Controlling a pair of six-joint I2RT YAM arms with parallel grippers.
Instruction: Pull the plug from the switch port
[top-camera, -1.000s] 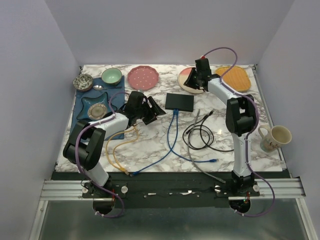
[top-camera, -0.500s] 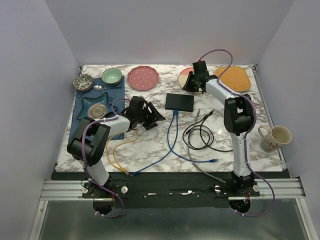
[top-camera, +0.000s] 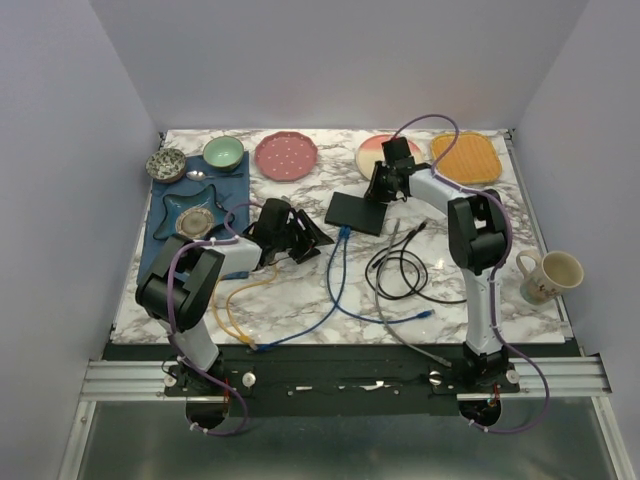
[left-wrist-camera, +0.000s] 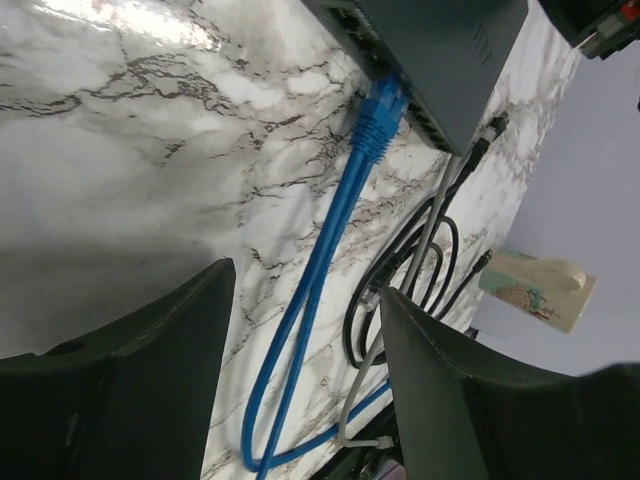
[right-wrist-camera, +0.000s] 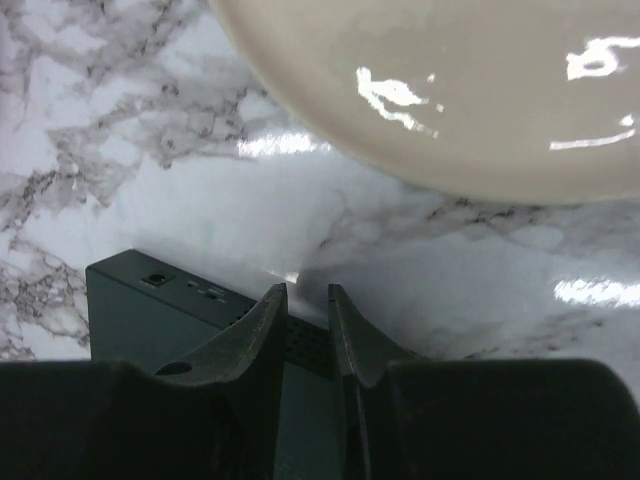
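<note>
The switch (top-camera: 355, 212) is a flat black box lying skewed mid-table. A blue plug (top-camera: 343, 234) sits in a socket on its near edge, and the blue cable (top-camera: 335, 285) runs toward the front. In the left wrist view the plug (left-wrist-camera: 381, 108) is in the switch (left-wrist-camera: 440, 45). My left gripper (top-camera: 303, 236) is open and empty, left of the plug and short of it; it also shows in the left wrist view (left-wrist-camera: 305, 300). My right gripper (top-camera: 385, 186) is at the switch's far right corner. In the right wrist view my right gripper (right-wrist-camera: 307, 292) is almost closed over the switch's back edge (right-wrist-camera: 150, 305), holding nothing.
A black cable coil (top-camera: 400, 272) and a grey cable (top-camera: 395, 320) lie right of the blue one, a yellow cable (top-camera: 240, 295) left. A cream plate (right-wrist-camera: 450, 90) is just behind the switch. Plates, bowls and a blue mat (top-camera: 165, 235) line the back and left. A mug (top-camera: 548, 276) stands right.
My right gripper came down from the cream plate to the switch's far corner. The switch turned and slid forward-left, the blue cable with it. My left gripper shifted slightly toward the plug.
</note>
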